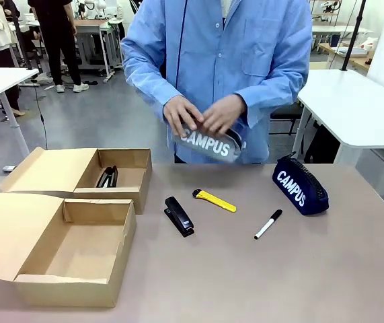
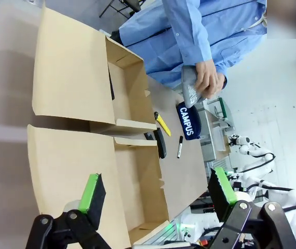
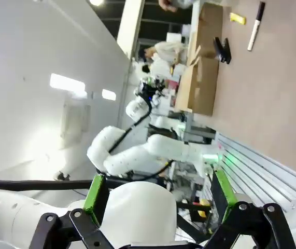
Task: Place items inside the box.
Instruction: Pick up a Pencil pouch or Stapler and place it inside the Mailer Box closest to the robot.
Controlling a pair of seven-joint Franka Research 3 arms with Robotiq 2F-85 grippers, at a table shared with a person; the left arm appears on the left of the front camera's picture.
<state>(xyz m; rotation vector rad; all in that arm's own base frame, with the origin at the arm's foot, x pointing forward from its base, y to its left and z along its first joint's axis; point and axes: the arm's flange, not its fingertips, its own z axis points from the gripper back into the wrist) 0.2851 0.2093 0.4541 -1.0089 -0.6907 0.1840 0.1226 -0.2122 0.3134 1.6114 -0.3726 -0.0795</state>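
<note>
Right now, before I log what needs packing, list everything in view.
far box: one, brown cardboard, open, table's left
near box: one, brown cardboard, open, front left
staplers: two, black, one mid-table, the other in the far box
utility knife: one, yellow, mid-table
marker pen: one, black-and-white, right of the knife
navy pouch: one, lettered CAMPUS, table's right
grey pouch: one, lettered CAMPUS, held above the far edge
table: one, greyish-brown, foreground
person's hands: two, holding the grey pouch
left end effector: one, black, green pads, open
right end effector: one, black, green pads, open
</note>
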